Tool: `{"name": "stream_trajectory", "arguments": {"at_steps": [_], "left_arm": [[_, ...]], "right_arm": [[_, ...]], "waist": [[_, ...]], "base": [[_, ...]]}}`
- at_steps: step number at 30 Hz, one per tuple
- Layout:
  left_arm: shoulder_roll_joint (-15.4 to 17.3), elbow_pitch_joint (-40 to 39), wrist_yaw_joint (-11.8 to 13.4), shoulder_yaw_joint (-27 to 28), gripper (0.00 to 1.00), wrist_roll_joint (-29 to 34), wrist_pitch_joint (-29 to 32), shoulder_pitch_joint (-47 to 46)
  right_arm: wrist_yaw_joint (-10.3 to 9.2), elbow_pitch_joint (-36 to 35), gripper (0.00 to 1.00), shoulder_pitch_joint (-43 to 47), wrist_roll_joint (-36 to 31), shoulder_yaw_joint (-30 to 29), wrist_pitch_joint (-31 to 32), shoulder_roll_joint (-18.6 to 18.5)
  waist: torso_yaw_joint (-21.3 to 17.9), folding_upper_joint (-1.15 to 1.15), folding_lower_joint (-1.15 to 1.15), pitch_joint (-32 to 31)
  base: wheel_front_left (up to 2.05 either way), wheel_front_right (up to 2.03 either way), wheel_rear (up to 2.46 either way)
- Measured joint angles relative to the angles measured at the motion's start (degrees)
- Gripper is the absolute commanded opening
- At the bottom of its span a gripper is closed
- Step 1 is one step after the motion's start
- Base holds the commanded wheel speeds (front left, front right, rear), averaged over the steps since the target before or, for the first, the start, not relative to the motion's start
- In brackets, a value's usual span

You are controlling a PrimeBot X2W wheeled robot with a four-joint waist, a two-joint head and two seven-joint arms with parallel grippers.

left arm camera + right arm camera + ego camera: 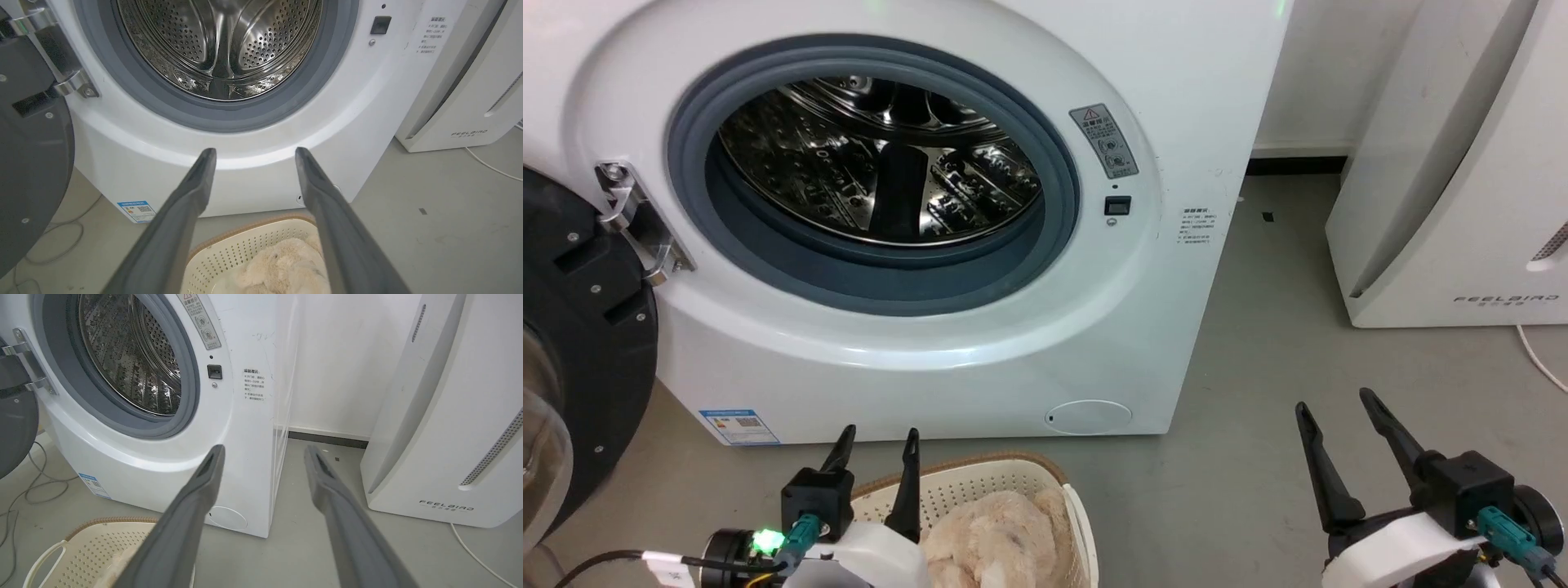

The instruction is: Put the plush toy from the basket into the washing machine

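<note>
Shaggy plush toy [992,535] in the perforated oval basket [980,482] — left gripper [880,431] and right gripper [1333,399] both spread wide, empty

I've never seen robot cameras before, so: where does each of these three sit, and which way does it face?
Head view: on the head, looking down at the washing machine; left pincer and right pincer rise at the bottom, open.
Left wrist view: on the left wrist, facing the drum, basket and plush toy below; own two fingers.
Right wrist view: on the right wrist, facing the machine's right corner and white appliance; own fingers.
All share the basket.
</note>
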Motion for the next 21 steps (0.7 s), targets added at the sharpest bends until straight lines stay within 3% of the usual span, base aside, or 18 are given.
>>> {"name": "stream_trajectory", "arguments": {"at_steps": [21], "left_arm": [[0.01,13.37,-0.89,-4.27,1.00,-2.36,0.59,-6.50]], "right_arm": [[0.00,-1.07,1.00,-1.44,0.09,-0.64,-2.47,0.00]], "waist": [[-1.98,0.00,0.00,6.04]], "base": [[0.00,0.00,0.00]]}}
